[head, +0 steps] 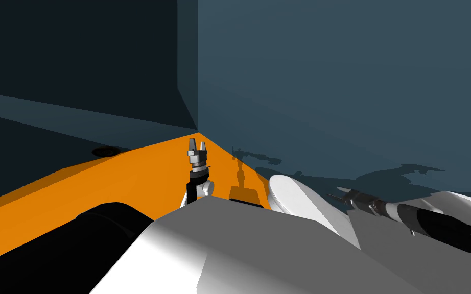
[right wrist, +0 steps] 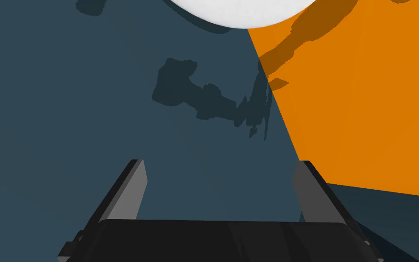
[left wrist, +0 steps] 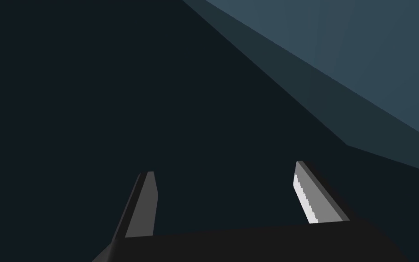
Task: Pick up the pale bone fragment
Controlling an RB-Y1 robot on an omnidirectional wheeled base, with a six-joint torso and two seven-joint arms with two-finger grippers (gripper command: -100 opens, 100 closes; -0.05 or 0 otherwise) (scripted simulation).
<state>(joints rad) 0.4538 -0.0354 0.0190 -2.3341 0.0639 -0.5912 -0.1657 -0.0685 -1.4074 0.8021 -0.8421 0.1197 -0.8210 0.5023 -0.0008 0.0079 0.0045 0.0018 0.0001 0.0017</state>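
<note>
Pale bone fragment cannot be placed; orange surface (head: 142, 168) meets blue-grey walls (head: 331, 76).

Orange surface (head: 127, 173), blue-grey walls (head: 331, 76)

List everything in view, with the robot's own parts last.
Flat orange surface: one, orange, tapering into the wall corner.
Blue-grey wall: one, right of the corner, carrying arm shadows.
Darker wall: one, near-black, left of the corner.
Small dark round mark: one, beyond the orange surface's left edge; too small to identify.
Left gripper: one, grey fingers open, over the orange surface, pointing at the corner.
Right gripper: one, fingers open, facing the blue-grey wall.
</note>
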